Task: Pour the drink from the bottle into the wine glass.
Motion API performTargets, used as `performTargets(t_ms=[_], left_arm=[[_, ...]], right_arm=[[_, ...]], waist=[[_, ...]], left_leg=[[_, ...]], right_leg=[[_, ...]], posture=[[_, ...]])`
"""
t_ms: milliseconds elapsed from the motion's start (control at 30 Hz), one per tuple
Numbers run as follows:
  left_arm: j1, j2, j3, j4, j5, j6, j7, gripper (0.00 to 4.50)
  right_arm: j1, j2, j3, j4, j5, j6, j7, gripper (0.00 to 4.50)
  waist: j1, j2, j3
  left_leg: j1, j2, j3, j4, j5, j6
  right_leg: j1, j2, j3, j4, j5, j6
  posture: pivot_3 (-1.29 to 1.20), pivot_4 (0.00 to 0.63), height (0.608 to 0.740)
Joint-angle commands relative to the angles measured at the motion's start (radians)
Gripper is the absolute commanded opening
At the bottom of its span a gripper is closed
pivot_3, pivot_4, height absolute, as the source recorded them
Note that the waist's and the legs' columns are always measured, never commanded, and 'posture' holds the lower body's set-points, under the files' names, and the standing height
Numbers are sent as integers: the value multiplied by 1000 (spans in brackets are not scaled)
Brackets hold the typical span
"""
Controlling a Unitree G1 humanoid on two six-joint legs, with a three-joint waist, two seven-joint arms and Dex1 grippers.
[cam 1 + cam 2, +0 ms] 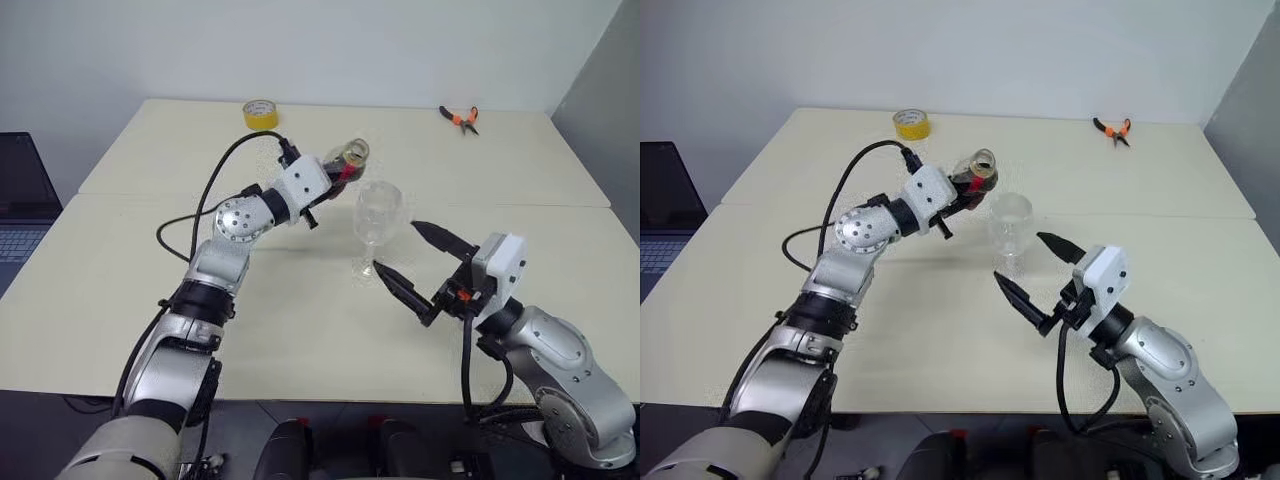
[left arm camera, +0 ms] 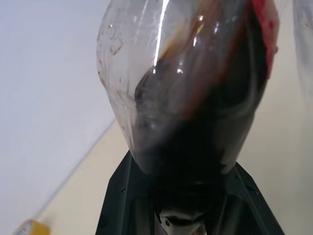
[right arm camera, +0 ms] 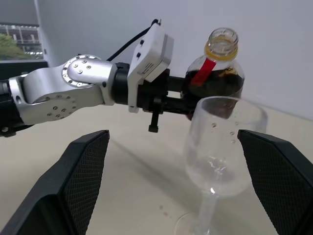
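Observation:
My left gripper [image 1: 336,178] is shut on the bottle [image 1: 350,160], a small clear plastic one with a red label strip. It hangs above the table, just left of and behind the wine glass's rim. The bottle's mouth [image 3: 223,41] is open with a yellow ring, and it leans slightly. The dark brown drink [image 2: 205,122] fills its lower body. The wine glass [image 1: 378,215] stands upright on the table [image 1: 300,330] and looks empty apart from small droplets. My right gripper [image 1: 397,246] is open, its black fingers [image 3: 73,186] spread on either side of the glass, apart from it.
A yellow tape roll [image 1: 260,114] sits at the table's far edge, and orange-handled pliers [image 1: 460,117] lie at the far right. A laptop [image 1: 20,200] shows past the table's left side. A seam runs across the tabletop behind the glass.

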Motion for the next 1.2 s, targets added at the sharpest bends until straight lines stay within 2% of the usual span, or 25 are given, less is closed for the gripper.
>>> performTargets(t_ms=[33,500,1200], left_arm=[[-72,23,1,49,38,-118,27,791],[-209,76,-72,285,252,-421,182,770],[-346,125,-169,413,481,-551,440,770]], right_arm=[[-29,28,4,2,-39,-29,-45,4500],[-57,46,36,5,-19,30,-36,4500],[-58,34,50,-7,-3,64,-22,4500]], waist=[[1,0,0],[3,0,0],[2,0,0]], left_leg=[[0,0,0,0,0,0],[-1,-1,0,0,0,0],[-1,-1,0,0,0,0]], right_leg=[[0,0,0,0,0,0],[0,-1,-1,-1,0,0],[-1,-1,-1,0,0,0]], posture=[[0,150,740],[0,150,740],[0,150,740]])
